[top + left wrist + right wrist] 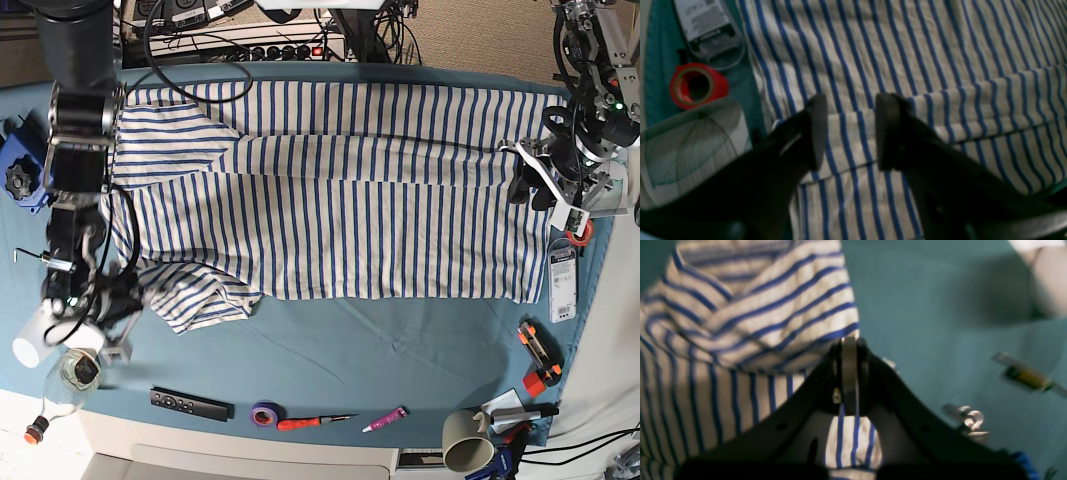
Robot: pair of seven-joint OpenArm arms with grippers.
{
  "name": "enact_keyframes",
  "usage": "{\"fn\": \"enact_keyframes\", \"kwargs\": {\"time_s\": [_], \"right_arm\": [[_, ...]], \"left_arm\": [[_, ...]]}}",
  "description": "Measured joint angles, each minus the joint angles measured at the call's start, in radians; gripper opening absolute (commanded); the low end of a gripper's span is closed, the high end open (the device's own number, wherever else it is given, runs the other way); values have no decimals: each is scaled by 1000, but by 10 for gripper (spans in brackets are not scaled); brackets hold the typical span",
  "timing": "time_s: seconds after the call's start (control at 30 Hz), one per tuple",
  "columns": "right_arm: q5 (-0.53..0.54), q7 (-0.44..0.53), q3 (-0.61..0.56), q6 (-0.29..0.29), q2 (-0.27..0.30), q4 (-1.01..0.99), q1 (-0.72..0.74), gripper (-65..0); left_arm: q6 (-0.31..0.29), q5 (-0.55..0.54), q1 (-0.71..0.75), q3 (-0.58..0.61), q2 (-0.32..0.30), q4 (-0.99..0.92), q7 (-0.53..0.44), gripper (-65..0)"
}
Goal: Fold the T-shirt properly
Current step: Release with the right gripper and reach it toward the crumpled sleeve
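The T-shirt [340,215] lies spread across the teal bench [400,340]; a remote [188,403] rests near the front edge.

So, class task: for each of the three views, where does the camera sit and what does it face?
Left wrist: on the left arm, looking down past the open left gripper at the T-shirt and a red tape roll.
Right wrist: behind the right gripper, shut on a T-shirt fold.
Base: overhead, facing the whole table, both arms visible.
All views share the T-shirt.

Lab bench: cables [250,40], scattered tools [545,360].
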Motion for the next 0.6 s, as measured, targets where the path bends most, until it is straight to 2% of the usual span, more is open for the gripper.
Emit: {"fn": "enact_keyframes", "kwargs": {"time_s": [0.13,0.4,0.6], "right_arm": [[1,-19,0,0,0,41,-91,-650],[2,-8,-1,0,0,258,-217,-650],[1,-22,-1,0,0,263,-220,-639]], "left_arm": [[0,0,0,0,0,0,0,-401],[0,0,0,0,0,0,0,-401],[0,0,0,0,0,0,0,-401]]}}
